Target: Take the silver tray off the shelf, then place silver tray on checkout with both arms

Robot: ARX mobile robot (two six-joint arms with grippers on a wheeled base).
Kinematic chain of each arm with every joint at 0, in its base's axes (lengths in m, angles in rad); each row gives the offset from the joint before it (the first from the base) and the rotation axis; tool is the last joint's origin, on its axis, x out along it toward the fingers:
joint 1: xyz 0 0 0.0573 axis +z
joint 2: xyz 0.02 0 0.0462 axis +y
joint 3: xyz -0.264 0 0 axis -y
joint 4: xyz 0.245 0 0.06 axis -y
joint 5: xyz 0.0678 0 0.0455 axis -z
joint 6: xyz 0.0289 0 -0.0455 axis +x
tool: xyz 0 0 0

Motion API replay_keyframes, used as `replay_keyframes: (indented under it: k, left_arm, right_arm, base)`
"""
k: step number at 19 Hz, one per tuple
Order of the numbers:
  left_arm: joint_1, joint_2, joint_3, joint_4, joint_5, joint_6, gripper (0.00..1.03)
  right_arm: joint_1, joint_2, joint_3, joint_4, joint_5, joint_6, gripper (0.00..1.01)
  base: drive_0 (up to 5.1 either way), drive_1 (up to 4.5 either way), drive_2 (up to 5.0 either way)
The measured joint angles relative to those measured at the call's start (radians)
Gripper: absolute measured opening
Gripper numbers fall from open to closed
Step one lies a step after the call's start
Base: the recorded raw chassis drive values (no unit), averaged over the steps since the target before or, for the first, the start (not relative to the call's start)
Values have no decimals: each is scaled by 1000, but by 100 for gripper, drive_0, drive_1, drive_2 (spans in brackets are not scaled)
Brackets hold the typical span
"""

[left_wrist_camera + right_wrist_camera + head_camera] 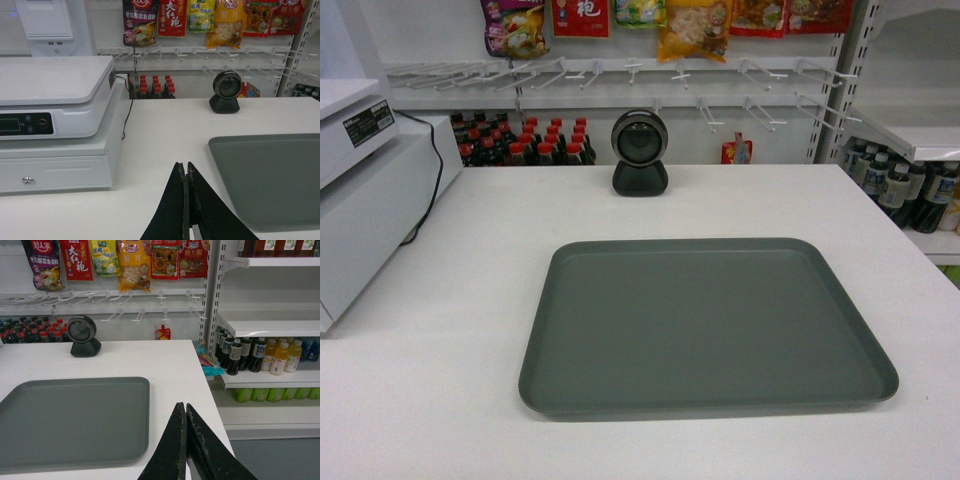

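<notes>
The silver tray (705, 325) lies flat on the white checkout (440, 400), a little right of centre, with nothing in it. No arm shows in the head view. In the left wrist view my left gripper (185, 165) is shut and empty, raised over bare counter just left of the silver tray (270, 175). My right gripper (185, 405) is likewise shut on nothing, just right of the silver tray (72, 420) near the checkout's (170, 365) right edge. The shelf (270, 325) stands to the right, beyond the counter.
A white scale machine (365, 190) with a black cable stands at the counter's left. A round black scanner (639, 152) sits at the back centre. Dark bottles (525, 140) stand behind the counter, snack bags (695, 25) hang above. Drink bottles (260, 355) fill the right shelves.
</notes>
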Motion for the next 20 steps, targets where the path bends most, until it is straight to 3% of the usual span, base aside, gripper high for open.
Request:
replay_keyframes:
  k: [2, 10, 11, 20]
  left_arm:
    - [0, 0, 0, 2, 0, -1, 1]
    - [0, 0, 0, 2, 0, 0, 92]
    - [0, 0, 0, 2, 0, 0, 100]
    - [0, 0, 0, 2, 0, 0, 98]
  right_arm:
    - [0, 0, 0, 0, 0, -1, 3]
    - [0, 0, 0, 0, 0, 0, 96]
    - [0, 0, 0, 0, 0, 0, 99]
    - [0, 0, 0, 0, 0, 0, 98]
  base:
    - [0, 0, 0]
    - [0, 0, 0]
    - [0, 0, 0]
    - [0, 0, 0]
